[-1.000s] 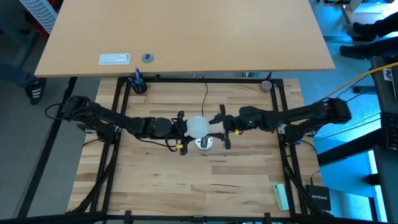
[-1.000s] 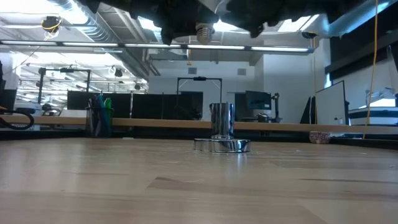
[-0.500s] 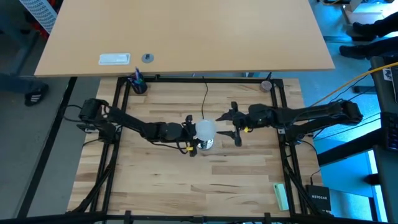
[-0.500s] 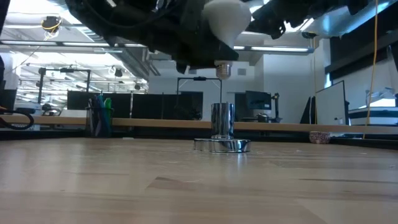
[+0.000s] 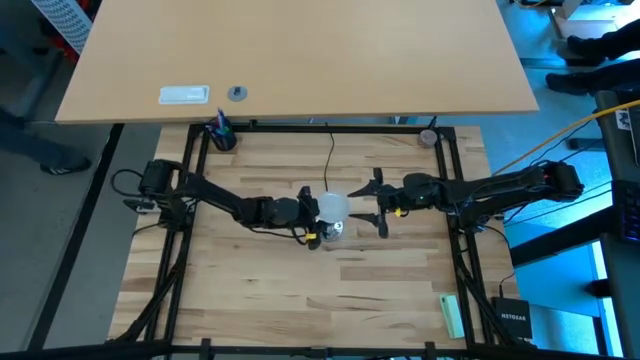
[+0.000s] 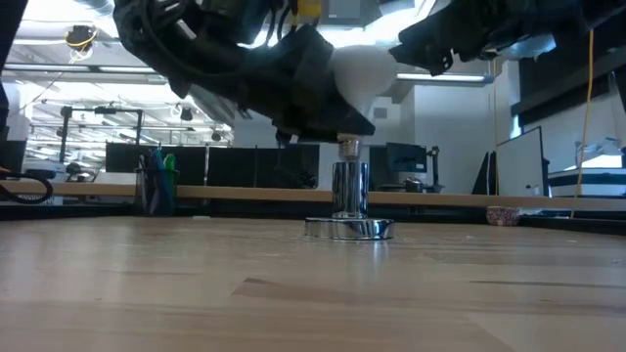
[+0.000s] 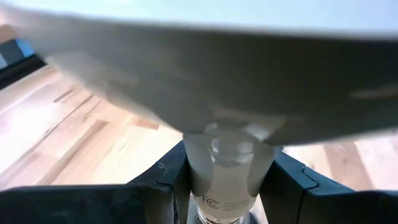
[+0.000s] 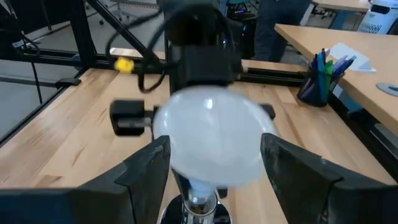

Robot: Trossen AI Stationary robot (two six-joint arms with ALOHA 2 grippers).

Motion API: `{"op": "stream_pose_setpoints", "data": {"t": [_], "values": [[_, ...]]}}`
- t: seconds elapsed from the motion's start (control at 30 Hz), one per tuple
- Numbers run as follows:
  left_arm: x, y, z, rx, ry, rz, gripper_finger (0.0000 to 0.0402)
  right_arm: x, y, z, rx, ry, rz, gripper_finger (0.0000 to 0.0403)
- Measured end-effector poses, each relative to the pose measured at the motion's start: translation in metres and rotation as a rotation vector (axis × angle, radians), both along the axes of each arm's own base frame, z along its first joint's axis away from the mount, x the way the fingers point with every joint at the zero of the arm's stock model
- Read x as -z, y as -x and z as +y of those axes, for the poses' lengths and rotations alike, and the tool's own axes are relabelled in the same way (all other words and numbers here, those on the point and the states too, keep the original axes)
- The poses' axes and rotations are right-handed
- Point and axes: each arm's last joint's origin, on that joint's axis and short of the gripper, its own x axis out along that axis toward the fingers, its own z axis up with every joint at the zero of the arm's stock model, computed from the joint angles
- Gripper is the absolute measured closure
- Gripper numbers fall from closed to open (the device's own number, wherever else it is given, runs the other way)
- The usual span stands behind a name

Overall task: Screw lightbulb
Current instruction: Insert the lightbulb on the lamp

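Wooden table (image 5: 300, 290): left gripper (image 5: 314, 219) clamps the lightbulb (image 5: 333, 207) above the socket (image 6: 349, 207) (base just touching); right gripper (image 5: 380, 208) spread, beside it.

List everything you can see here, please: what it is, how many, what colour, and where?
lightbulb: one, white, table centre, base just above the socket.
socket: one, silver, black cord, under the bulb.
pen cup: one, dark, blue and green pens, table's far left corner.
green object: one, near right corner.
left gripper: dark, shut on the lightbulb's neck.
right gripper: dark, open, just right of the bulb.
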Motion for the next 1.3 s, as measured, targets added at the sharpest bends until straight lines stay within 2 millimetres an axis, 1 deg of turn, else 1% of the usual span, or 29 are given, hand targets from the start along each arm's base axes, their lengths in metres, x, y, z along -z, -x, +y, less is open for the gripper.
{"op": "stream_pose_setpoints", "data": {"t": [0.23, 0.4, 0.53, 0.7, 0.77, 0.93, 1.1, 1.23, 1.3], "values": [[0.001, 0.001, -0.001, -0.028, -0.006, 0.008, 0.0272, 0.0, 0.0, 0.0, -0.004, 0.023, 0.0, 0.0148], [0.011, 0.0, 0.0, -0.058, 0.028, 0.013, 0.0271, 0.0, 0.0, 0.0, -0.011, 0.061, -0.003, 0.0148], [0.013, -0.003, -0.004, -0.065, 0.045, -0.028, 0.027, -0.001, 0.0, -0.007, 0.01, 0.081, -0.014, 0.0148], [0.023, -0.002, -0.007, -0.16, 0.021, -0.009, 0.0272, -0.001, 0.0, -0.014, 0.009, 0.066, -0.017, 0.0148], [0.022, -0.003, -0.007, -0.185, 0.012, -0.024, 0.0272, -0.001, 0.0, -0.015, -0.005, 0.062, -0.017, 0.0148], [0.031, -0.003, -0.006, -0.195, -0.029, -0.014, 0.0272, -0.003, -0.001, -0.014, -0.01, 0.064, -0.031, 0.0148], [0.038, -0.004, -0.008, -0.198, -0.036, -0.043, 0.0273, -0.005, -0.001, -0.014, -0.012, 0.066, -0.056, 0.0148], [0.039, -0.003, -0.01, -0.188, -0.04, -0.027, 0.0272, -0.006, -0.009, -0.014, -0.01, 0.059, -0.05, 0.0148], [0.039, -0.003, -0.011, -0.187, -0.037, -0.026, 0.0272, -0.006, -0.019, -0.014, -0.01, 0.053, -0.036, 0.0148]]}}
